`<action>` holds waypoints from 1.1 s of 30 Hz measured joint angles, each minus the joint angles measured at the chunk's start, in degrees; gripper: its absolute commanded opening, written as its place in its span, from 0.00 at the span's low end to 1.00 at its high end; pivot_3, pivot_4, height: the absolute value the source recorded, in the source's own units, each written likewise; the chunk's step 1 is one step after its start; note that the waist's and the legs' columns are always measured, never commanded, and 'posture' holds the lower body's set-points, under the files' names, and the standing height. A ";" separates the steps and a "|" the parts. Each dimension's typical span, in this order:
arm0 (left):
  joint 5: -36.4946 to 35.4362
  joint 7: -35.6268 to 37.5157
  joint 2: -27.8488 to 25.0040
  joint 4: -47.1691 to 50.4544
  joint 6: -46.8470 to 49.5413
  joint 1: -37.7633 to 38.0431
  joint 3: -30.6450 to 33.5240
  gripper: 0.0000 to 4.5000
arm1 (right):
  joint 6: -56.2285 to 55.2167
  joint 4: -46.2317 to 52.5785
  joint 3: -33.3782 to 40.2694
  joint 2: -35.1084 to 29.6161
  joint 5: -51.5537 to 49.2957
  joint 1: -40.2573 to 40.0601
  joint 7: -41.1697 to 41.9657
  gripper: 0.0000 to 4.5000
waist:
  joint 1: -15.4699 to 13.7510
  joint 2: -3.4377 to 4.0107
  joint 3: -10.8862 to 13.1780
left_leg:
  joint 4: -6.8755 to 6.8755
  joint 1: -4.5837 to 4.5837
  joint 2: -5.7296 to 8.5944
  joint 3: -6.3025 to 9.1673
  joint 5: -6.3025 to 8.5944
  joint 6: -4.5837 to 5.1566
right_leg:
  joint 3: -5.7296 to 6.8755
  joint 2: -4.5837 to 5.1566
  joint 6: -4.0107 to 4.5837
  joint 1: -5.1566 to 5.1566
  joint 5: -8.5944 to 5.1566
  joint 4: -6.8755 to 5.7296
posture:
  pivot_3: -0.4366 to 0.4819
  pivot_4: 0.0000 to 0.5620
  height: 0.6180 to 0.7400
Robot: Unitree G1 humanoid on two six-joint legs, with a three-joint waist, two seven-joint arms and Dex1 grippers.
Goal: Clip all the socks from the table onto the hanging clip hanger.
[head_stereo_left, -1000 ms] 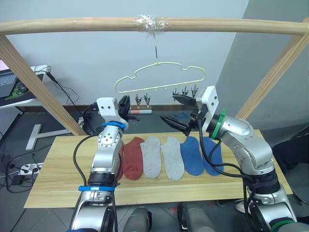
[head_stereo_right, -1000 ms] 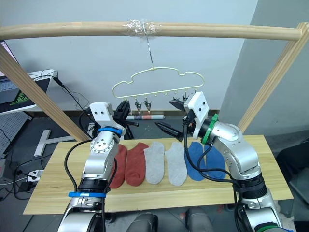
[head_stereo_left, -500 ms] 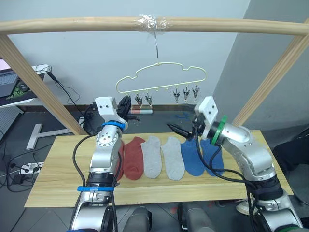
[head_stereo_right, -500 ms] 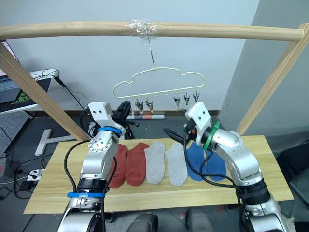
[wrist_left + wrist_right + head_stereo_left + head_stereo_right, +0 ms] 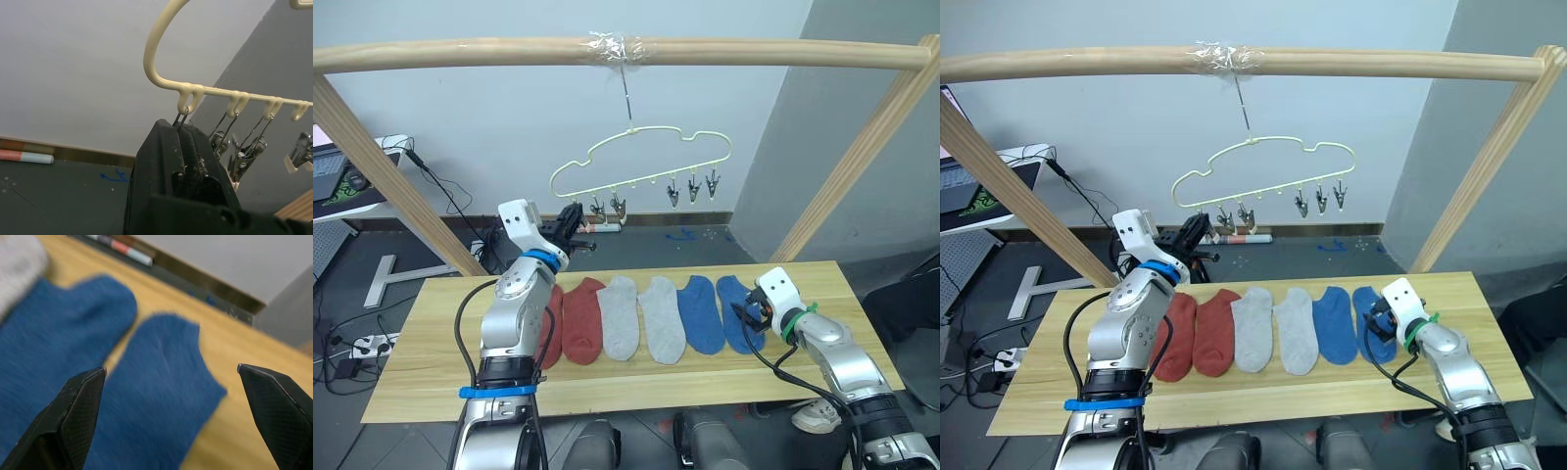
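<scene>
Six socks (image 5: 641,318) on table (image 5: 431,377), right hand (image 5: 171,396) spread, left hand (image 5: 188,147) pressed together

I count six socks on bench (image 5: 440,382): two rust-red (image 5: 581,319), two grey (image 5: 620,315), two blue (image 5: 701,313). One clip hanger (image 5: 641,157), six clips.

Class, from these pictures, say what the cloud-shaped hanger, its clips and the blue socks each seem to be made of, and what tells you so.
The pale-yellow cloud-shaped hanger looks like wire with a smooth, glossy coating, probably plastic: its curves are rounded and faintly shiny. Its small hanging clips look like metal, grey and glinting, with cream tips, probably plastic or rubber. The two blue ankle socks look like soft knitted fabric, matt and fuzzy at the edges.
</scene>
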State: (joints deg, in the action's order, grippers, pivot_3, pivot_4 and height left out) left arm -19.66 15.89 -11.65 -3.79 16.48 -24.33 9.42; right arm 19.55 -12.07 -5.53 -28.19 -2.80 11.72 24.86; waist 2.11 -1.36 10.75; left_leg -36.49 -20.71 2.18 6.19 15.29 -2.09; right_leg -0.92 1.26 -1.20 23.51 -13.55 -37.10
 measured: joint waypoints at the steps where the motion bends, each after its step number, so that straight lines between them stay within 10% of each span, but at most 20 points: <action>1: 0.00 -0.06 -0.11 0.14 0.23 0.02 0.02 0.00 | -1.05 -2.51 0.11 0.27 -0.02 0.75 0.06 1.00 | 0.00 0.00 0.00 | -0.05 -0.01 0.00 0.00 0.00 0.00 | 0.00 0.00 -0.01 -0.01 0.01 0.00 | 0.42 0.32 1.00; 23: 0.65 -0.14 -0.84 3.25 1.63 1.51 -0.21 0.00 | -4.29 -28.40 2.10 6.14 1.36 14.30 2.61 1.00 | -0.22 0.01 -0.01 | -0.44 -0.05 0.02 -0.01 0.01 0.02 | -0.05 -0.01 -0.10 -0.16 0.23 0.01 | 0.46 0.31 1.00; 33: 0.85 -0.18 -0.96 3.34 1.89 1.51 -0.18 0.00 | -4.51 -29.00 2.34 5.82 1.41 14.13 5.25 0.31 | -0.25 0.00 -0.01 | -0.46 0.02 0.03 0.00 0.01 0.03 | -0.05 -0.01 -0.14 -0.25 0.26 0.03 | 0.47 0.32 1.00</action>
State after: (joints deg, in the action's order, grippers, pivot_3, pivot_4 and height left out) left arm -18.81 15.70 -12.61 -0.45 18.37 -22.82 9.24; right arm 15.04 -41.07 -3.19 -22.37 -1.39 25.86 30.11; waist 1.86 -1.35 10.74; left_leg -36.95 -20.70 2.21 6.19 15.29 -2.06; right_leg -0.97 1.26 -1.33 23.26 -13.30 -37.07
